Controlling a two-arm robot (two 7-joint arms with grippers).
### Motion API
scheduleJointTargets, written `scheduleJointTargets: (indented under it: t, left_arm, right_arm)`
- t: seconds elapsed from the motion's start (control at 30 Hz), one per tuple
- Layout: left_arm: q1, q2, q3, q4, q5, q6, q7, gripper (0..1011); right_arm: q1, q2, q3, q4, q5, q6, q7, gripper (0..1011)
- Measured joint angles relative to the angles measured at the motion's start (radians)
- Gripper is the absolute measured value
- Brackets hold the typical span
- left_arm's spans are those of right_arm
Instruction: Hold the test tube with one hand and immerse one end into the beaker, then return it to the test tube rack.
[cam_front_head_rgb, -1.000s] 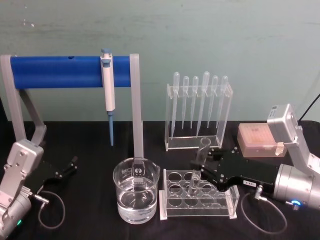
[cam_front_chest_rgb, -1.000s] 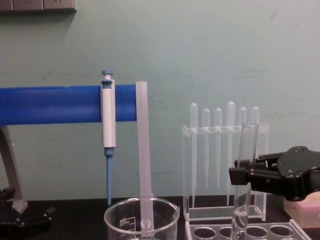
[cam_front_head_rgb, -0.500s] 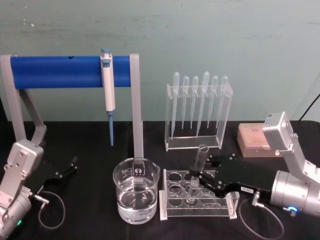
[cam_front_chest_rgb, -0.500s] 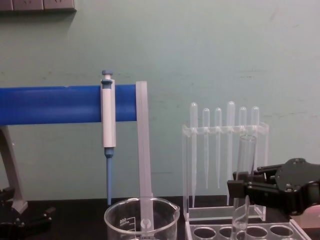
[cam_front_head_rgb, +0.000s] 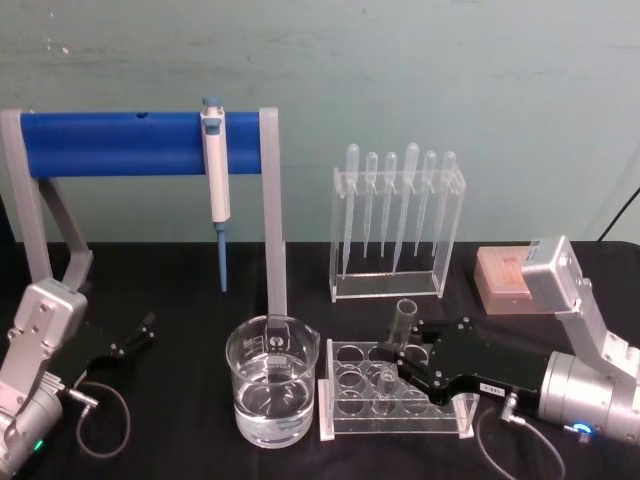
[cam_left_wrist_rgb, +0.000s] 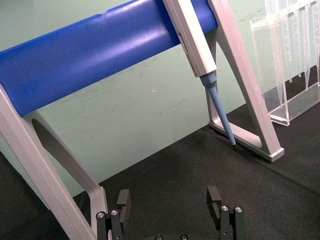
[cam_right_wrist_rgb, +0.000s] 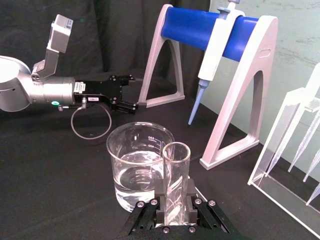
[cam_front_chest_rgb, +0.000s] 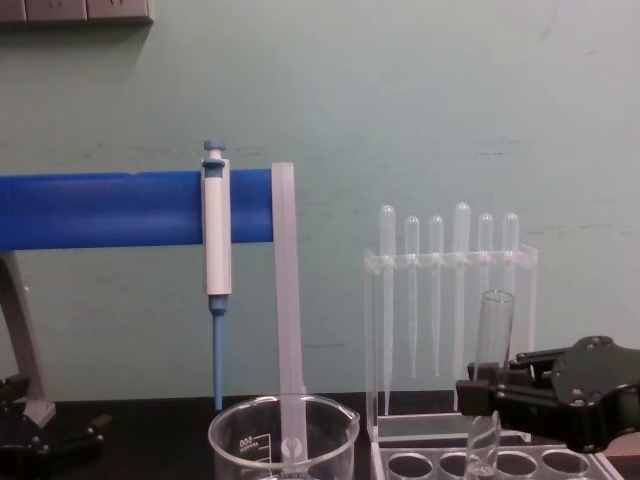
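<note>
The clear glass test tube (cam_front_head_rgb: 398, 331), pinched by the black right gripper (cam_front_head_rgb: 405, 352), has been lowered into the clear holed rack (cam_front_head_rgb: 395, 404); the return seems nearly complete. The left gripper (cam_left_wrist_rgb: 170, 202) is parked, fingers spread.

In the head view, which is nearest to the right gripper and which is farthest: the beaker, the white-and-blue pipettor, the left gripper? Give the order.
From the right gripper, shut on the test tube:
1. The beaker, just to its left.
2. The white-and-blue pipettor, hanging on the blue stand, back left.
3. The left gripper, far left, open.
</note>
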Motion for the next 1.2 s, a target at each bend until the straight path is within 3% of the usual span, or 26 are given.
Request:
scheduleJointTargets:
  t: [1.2]
  left_arm:
    - [0.0, 0.0, 0.0, 0.0, 0.0, 0.0, 0.0, 1000]
  right_arm:
    - [-0.019, -0.02, 0.013, 0.012, -0.052, -0.025, -0.014, 238]
